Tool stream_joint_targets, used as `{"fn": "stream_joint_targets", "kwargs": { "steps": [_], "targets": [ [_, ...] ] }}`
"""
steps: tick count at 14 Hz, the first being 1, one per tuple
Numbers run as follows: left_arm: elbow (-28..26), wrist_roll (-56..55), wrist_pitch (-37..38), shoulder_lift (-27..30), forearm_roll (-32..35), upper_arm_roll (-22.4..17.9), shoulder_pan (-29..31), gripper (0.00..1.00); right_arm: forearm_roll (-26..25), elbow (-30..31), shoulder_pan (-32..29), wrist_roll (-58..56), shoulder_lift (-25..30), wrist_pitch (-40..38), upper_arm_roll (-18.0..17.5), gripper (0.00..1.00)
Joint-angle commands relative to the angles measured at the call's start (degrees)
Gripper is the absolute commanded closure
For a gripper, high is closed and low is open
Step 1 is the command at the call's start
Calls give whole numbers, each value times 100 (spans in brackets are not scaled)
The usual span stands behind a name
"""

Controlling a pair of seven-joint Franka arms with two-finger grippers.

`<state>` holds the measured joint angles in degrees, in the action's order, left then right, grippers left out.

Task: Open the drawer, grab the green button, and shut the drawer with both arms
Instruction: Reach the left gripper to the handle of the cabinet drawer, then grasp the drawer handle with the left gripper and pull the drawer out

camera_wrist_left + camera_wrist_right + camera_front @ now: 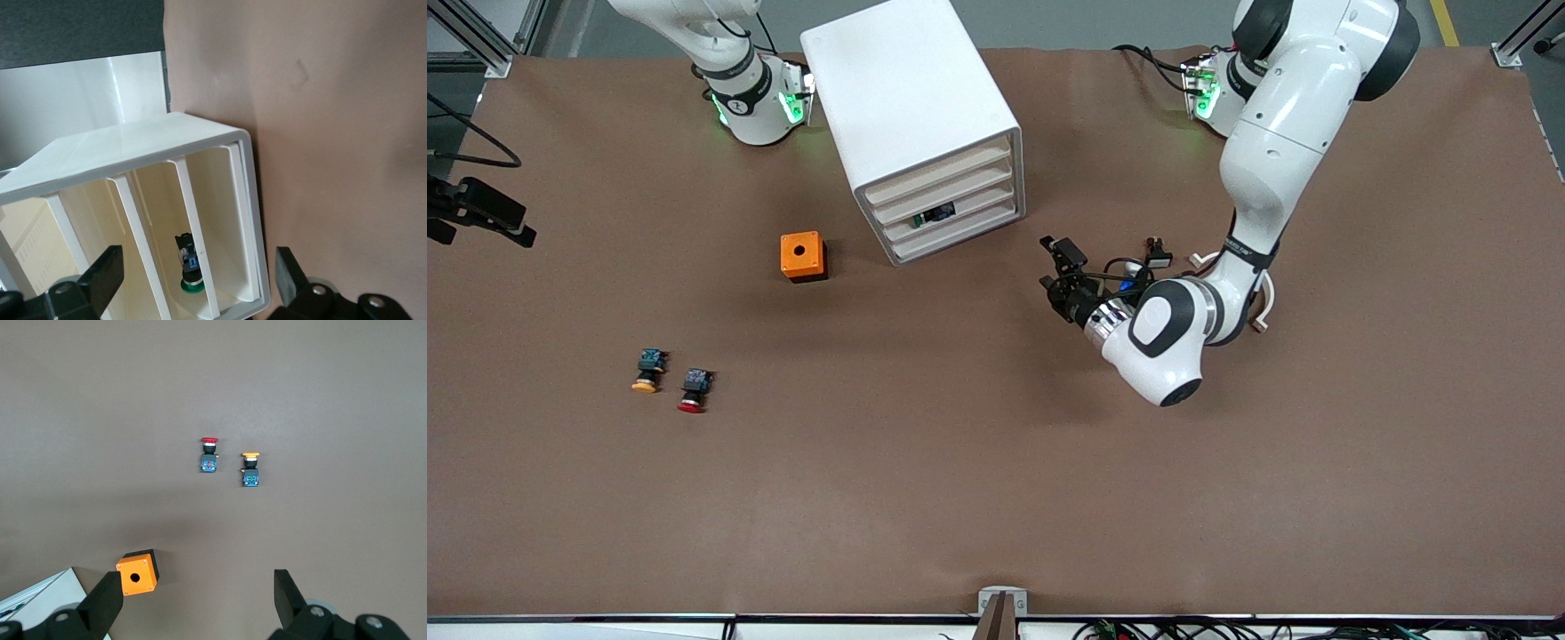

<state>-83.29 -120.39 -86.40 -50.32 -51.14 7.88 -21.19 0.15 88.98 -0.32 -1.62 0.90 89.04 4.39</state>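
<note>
Here, the left pincer [1056, 265], jaws spread and empty, faces the cabinet's [911, 98] third drawer [951, 217], where the green-capped button [187, 265] lies, long axis pointing sideways; the right pincer [193, 600], open, hangs high above the table [996, 480].

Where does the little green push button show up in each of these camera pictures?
Front view: the green button peeks from the third drawer of the white cabinet.
Left wrist view: it sits inside the cabinet, between the shelves.
Right wrist view: in the cabinet, at the lower left edge.
Shared landmark: the cabinet, visible in all three.
</note>
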Motion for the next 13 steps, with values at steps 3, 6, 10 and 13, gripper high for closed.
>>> {"fn": "stream_joint_targets", "kwargs": {
  "steps": [3, 6, 10, 13],
  "targets": [
    [128, -213, 79, -249, -467, -5, -105, 0, -41, -30, -47, -32, -2, -53, -26, 0],
    [120, -397, 71, -425, -739, -5, -157, 0, -15, -38, -64, -32, -2, -97, -9, 0],
    [111, -459, 71, -619, -985, -5, -386, 0, -6, -38, -64, -32, -2, -106, 0, 0],
    [76, -432, 79, -663, -1012, 3, -570, 24, -15, -38, -64, -32, -2, -150, 0, 0]
  ]
}}
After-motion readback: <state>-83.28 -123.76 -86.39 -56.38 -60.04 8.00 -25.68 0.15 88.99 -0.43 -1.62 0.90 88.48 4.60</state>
